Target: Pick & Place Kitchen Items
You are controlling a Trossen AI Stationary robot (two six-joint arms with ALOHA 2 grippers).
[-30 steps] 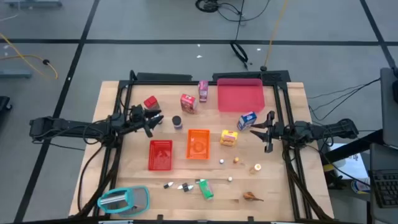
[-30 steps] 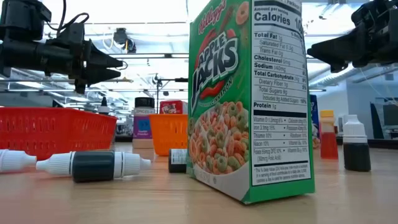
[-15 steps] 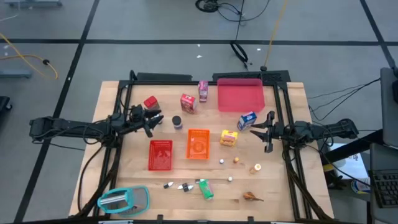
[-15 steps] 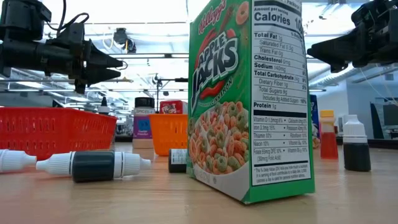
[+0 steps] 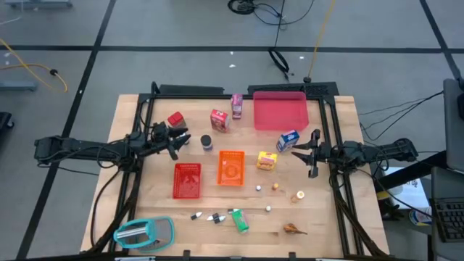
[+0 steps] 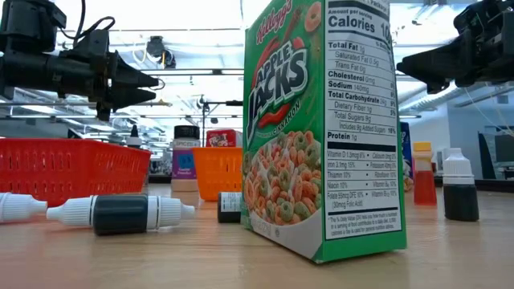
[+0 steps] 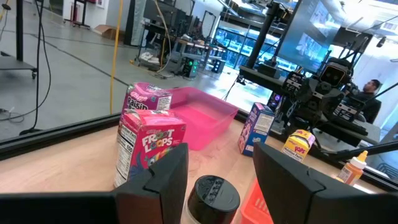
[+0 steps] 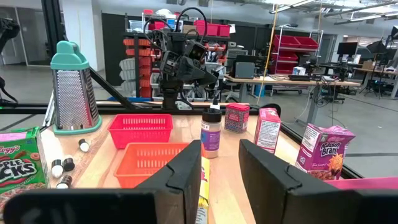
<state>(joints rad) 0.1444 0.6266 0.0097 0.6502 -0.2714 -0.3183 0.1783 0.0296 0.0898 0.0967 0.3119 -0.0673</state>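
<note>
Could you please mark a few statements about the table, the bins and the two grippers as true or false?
1. The pink tray lies at the table's far edge, with nothing in it. True.
2. The left gripper holds the dark can. False: its jaws are open and empty, short of the can.
3. The red bin and the orange bin sit side by side. True.
4. The right gripper is clamped on the blue carton. False: its jaws are open beside the carton, holding nothing.
5. The green cereal box lies inside the orange bin. False: it stands on the table near the front edge.
</note>
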